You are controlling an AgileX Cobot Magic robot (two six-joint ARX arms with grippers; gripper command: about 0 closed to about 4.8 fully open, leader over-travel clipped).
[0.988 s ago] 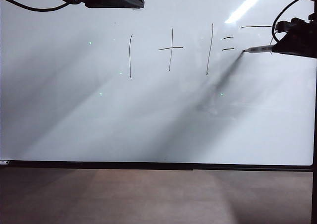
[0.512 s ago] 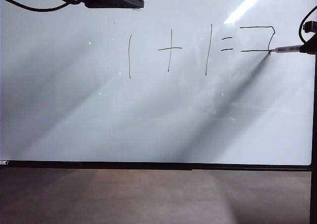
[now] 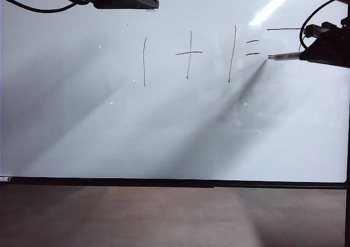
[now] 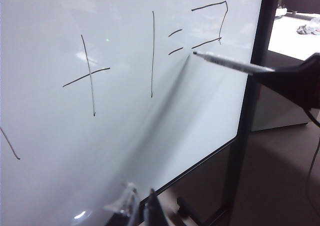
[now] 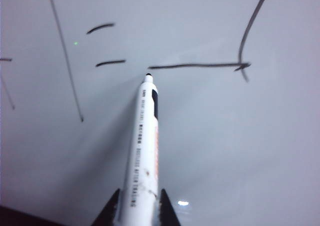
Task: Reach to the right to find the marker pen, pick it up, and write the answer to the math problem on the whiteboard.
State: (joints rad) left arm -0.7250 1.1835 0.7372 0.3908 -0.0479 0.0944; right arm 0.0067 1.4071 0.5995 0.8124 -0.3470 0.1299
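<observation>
Right gripper (image 5: pixel 137 208): the two dark fingers (image 5: pixel 111 212) are closed on the barrel of the marker pen (image 5: pixel 143 151), one on each side. The pen points away from the gripper with its dark tip at the near end of the lower stroke drawn after the equals sign; contact with the surface cannot be confirmed.

Left gripper (image 4: pixel 142 208): only the finger ends show, close together, nothing visibly between them; the opening cannot be determined. It sits in front of the upper part of the whiteboard (image 3: pixel 164 132).

The math problem (image 3: pixel 188 56) occupies the upper board. In the exterior view the pen enters from the right edge.
</observation>
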